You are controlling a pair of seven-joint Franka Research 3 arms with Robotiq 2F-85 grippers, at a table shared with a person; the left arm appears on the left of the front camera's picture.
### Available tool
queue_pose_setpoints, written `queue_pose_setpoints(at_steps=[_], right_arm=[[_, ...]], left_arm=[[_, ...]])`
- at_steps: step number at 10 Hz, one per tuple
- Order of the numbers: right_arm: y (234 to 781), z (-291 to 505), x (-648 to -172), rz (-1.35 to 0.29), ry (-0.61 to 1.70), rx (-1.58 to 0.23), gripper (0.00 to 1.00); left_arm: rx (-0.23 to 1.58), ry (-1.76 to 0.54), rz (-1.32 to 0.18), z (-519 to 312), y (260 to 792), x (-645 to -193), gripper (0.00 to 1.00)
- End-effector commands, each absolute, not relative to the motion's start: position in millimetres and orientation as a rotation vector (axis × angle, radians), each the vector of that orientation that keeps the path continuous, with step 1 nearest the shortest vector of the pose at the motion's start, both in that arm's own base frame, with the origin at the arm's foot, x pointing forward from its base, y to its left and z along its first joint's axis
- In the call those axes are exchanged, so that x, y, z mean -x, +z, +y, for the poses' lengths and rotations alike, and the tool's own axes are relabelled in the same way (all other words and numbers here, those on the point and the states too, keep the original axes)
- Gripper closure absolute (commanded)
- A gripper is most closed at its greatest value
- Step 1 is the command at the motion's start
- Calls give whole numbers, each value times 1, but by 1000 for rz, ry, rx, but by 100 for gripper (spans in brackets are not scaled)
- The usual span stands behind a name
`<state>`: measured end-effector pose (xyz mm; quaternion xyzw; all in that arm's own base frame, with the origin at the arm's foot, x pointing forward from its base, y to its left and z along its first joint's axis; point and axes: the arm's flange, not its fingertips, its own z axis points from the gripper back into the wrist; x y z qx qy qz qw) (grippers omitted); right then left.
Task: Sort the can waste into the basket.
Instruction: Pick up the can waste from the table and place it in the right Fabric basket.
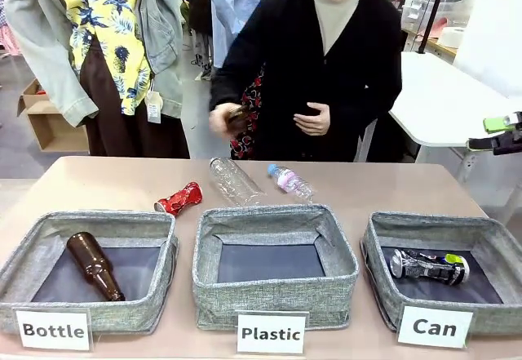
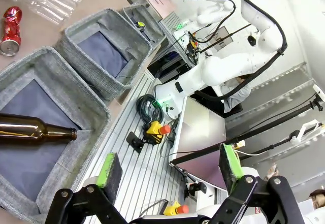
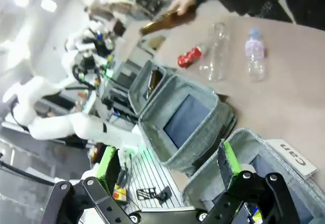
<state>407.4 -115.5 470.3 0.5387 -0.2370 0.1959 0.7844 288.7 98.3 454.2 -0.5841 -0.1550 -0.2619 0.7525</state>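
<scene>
A shiny red crushed can [image 1: 179, 198] lies on the table behind the "Bottle" bin; it also shows as the red can [image 2: 10, 25] and the red can [image 3: 190, 56]. A dark crushed can [image 1: 428, 266] with green and yellow markings lies inside the grey basket [image 1: 383, 282] carded "Can" at the front right. My right gripper [image 1: 499, 131] hovers open, high at the right edge, well clear of the basket; its wrist view shows the right gripper [image 3: 168, 163] empty above the basket [image 3: 238, 145]. My left gripper [image 2: 170, 165] is open and empty, off the table's left side beside the "Bottle" bin [image 2: 96, 115].
A brown bottle [image 1: 94, 264] lies in the "Bottle" bin [image 1: 24, 274]. The "Plastic" bin [image 1: 208, 282] sits in the middle. Two clear plastic bottles [image 1: 235, 180] [image 1: 290, 182] lie on the table behind it. The person across the table holds another brown bottle [image 1: 237, 116] in one hand.
</scene>
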Motion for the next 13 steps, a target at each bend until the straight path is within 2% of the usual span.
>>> queue_pose_setpoints(at_steps=[1,5,7,8,11,13], right_arm=[[476,-117,-405,-502,492,-1126,0],[476,-117,-405,-502,492,-1126,0],[476,-117,-405,-502,492,-1126,0],[476,-117,-405,-502,492,-1126,0],[476,-117,-405,-502,492,-1126,0],[476,-117,-405,-502,492,-1126,0]], left_arm=[[1278,-587,-347,97,453,-287,0],[1275,-572,-338,98,454,-289,0],[1455,-495,-667,174,458,-247,0],[1463,-415,-725,195,452,-236,0],[1491,-337,-796,225,436,-224,0],[1494,-334,-776,224,435,-227,0]])
